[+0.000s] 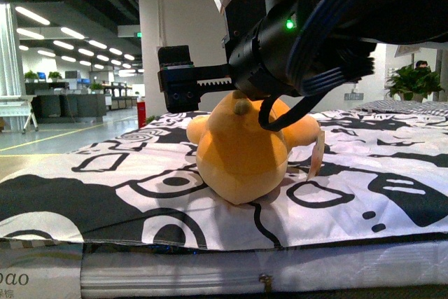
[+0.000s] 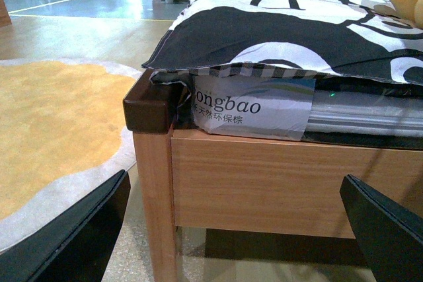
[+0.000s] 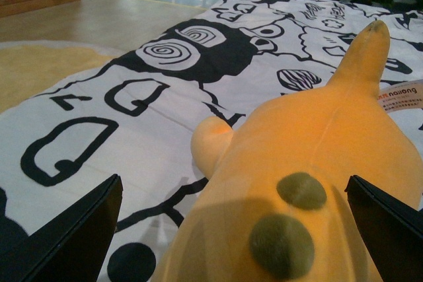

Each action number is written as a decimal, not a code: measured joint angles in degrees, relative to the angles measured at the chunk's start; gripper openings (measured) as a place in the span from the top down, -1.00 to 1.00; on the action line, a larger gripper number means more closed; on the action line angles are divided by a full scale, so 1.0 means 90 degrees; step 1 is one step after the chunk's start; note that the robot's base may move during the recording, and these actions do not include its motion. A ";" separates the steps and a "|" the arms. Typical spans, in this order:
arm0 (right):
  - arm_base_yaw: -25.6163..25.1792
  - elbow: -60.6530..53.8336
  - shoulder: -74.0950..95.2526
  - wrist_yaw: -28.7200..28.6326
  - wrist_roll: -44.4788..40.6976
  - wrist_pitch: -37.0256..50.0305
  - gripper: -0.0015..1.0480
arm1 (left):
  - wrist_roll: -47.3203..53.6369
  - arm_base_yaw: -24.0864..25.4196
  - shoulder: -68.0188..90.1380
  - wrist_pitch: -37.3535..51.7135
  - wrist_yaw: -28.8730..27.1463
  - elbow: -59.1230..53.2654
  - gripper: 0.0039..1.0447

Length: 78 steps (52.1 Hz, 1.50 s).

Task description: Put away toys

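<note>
Evidently the job is only beginning: the right claw (image 3: 232, 186) is hovering released, its fingers (image 3: 73, 229) straddling the plush toy (image 1: 241, 152) lying beneath it on the bed (image 1: 105, 194), awaiting grasping and stowing.

1. The toy (image 1: 241, 152) lies on the bed (image 1: 105, 194), near its front edge.
2. The right tool (image 3: 228, 232) hangs over the toy.
3. The left tool (image 2: 225, 236) sits low before the bed's corner.
4. A rug (image 2: 46, 130) lies beside the bed.

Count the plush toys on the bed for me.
1. The orange plush toy lies on the patterned bedspread, beneath the open right claw.
</note>
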 joint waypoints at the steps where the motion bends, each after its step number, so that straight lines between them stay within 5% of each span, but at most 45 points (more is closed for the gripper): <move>1: 0.0000 0.0085 0.0075 0.0078 -0.0019 -0.0022 -0.99 | 0.0000 0.0000 0.0000 0.0000 0.0000 0.0000 -0.89; 14: -0.0301 0.0410 0.0624 0.0646 -0.0216 -0.0032 -0.99 | 0.0002 0.0000 0.0000 0.0000 0.0002 0.0000 -0.89; 37: -0.0534 -0.0384 0.0469 -0.0165 0.0357 -0.0461 -0.98 | 0.0000 0.0000 0.0000 0.0000 0.0000 0.0000 -0.89; 55: -0.0481 -0.0299 0.0328 -0.0172 0.0605 -0.0410 -0.01 | 0.0000 0.0000 0.0000 0.0000 0.0002 0.0000 -0.89; 68: -0.1052 -0.0182 -0.0189 -0.0704 0.1015 -0.0313 0.64 | 0.0000 0.0000 0.0000 0.0000 0.0000 0.0000 -0.89; 78: -0.2079 -0.0767 -0.1292 -0.1763 0.1197 0.0126 0.67 | 0.0002 0.0000 0.0000 0.0000 0.0002 0.0000 -0.89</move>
